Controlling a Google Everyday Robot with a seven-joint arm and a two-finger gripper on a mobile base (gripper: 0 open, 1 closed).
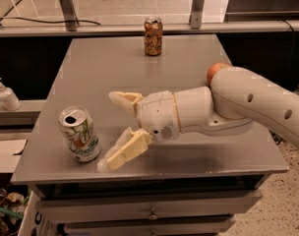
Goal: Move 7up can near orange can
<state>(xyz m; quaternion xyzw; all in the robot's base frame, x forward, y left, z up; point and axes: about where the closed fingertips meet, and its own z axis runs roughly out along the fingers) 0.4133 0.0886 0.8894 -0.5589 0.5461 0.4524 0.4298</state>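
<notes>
Reach left from the cream two-finger gripper [110, 131], spread wide and empty, to the upright white-and-silver 7up can [80, 134] just beside it.

Grey metal table [189, 63] with drawers [149, 206] on speckled floor [289, 203].

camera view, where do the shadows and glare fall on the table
Camera view: light seems overhead, so the arm throws a dark shadow on the table straight beneath it; the open gripper sits just beside the 7up can; no hard glare, only soft sheen toward the orange can.
</notes>
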